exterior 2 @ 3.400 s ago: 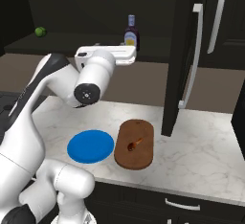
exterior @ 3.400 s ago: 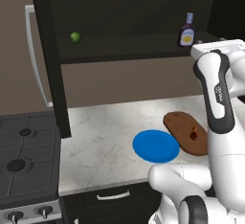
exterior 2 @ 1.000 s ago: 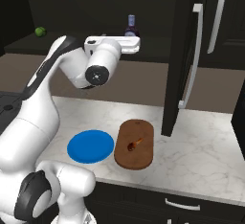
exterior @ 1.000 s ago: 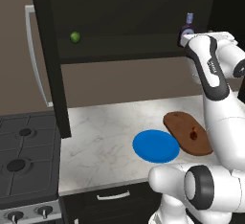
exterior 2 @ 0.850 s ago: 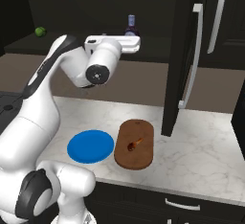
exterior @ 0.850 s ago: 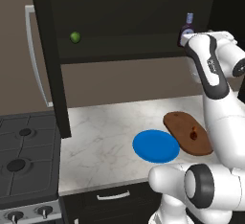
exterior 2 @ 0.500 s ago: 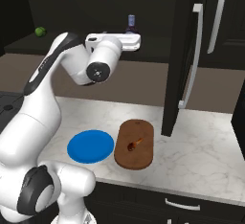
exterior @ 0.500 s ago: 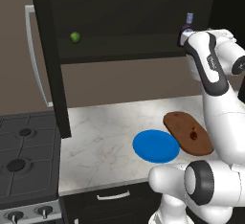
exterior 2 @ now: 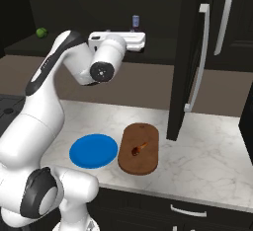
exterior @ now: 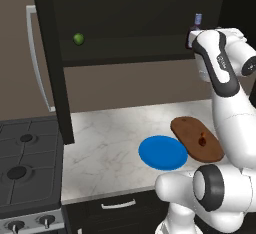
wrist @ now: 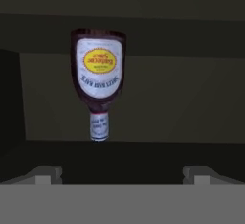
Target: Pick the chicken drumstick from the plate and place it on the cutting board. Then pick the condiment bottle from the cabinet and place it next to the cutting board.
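condiment bottle in cabinet, plate bare

The cutting board lies flat on the counter, and everything else is placed from it. The chicken drumstick rests on the board, near its middle. The plate sits on the counter just beside the board, on its stove side. Well above and behind the board, inside the cabinet, the condiment bottle stands on the shelf. A small round fruit sits on the same shelf, far along it past the plate's side.
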